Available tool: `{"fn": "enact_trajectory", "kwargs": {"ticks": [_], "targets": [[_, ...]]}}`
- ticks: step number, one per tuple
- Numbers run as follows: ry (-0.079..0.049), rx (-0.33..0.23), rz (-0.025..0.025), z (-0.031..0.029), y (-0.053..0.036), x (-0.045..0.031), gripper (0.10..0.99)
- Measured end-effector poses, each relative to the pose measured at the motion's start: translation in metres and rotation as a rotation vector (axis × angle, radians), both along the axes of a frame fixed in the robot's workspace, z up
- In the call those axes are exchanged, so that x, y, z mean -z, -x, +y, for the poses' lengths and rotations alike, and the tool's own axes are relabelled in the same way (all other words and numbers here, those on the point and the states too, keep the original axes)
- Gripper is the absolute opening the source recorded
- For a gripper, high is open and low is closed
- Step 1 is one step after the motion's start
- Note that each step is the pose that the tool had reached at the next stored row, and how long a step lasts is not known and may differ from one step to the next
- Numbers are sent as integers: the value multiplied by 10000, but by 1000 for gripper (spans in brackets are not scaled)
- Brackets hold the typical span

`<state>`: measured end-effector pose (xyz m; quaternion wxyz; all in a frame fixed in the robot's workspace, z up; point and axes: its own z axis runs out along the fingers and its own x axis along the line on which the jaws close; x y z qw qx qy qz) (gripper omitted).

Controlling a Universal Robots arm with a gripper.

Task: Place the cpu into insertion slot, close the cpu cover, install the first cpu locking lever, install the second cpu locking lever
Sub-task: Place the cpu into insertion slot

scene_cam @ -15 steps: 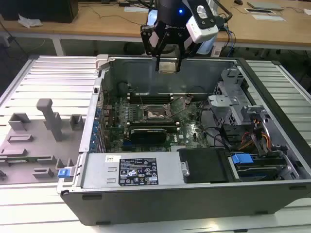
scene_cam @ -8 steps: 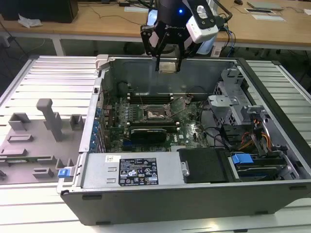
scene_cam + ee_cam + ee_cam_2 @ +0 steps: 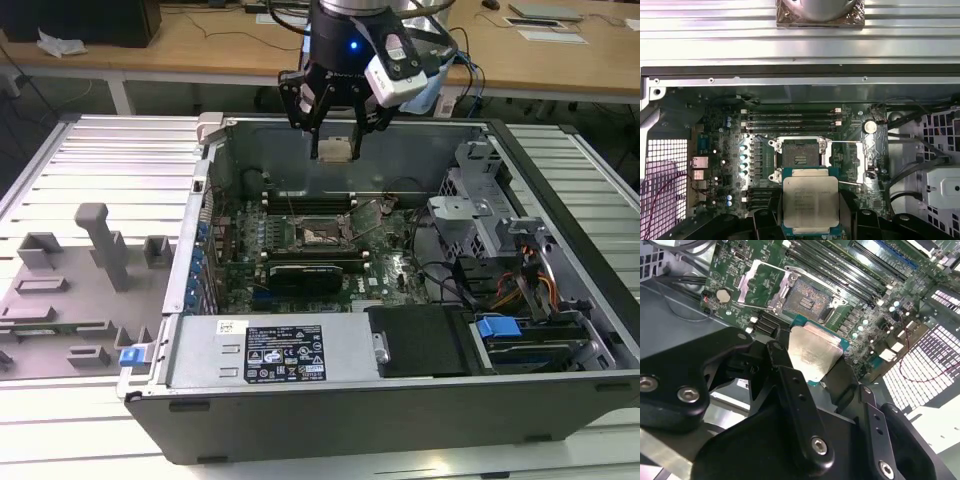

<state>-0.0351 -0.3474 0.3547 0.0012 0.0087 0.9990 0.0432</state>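
Silvery-grey flat square cpu (image 3: pixel 810 205) is pinched between the black jaws, hanging over the open black-framed insertion slot (image 3: pixel 800 148), not touching it. If it goes down tilted or shifted, the fine contacts (image 3: pixel 807 301) could bend, I think.

Hangs from above with the wrist (image 3: pixel 345 40) vertical. Points the tool (image 3: pixel 334 150) straight down, held up in the air. Grips the cpu (image 3: pixel 811 202) between black fingers (image 3: pixel 790 385), closed on its opposite edges, keeping its flat metal face level.
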Motion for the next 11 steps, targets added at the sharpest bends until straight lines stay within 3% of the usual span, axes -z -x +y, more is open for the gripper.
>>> {"fn": "enact_trajectory", "kwargs": {"ticks": [11], "targets": [[13,-7,-14,46,6,239,541]]}}
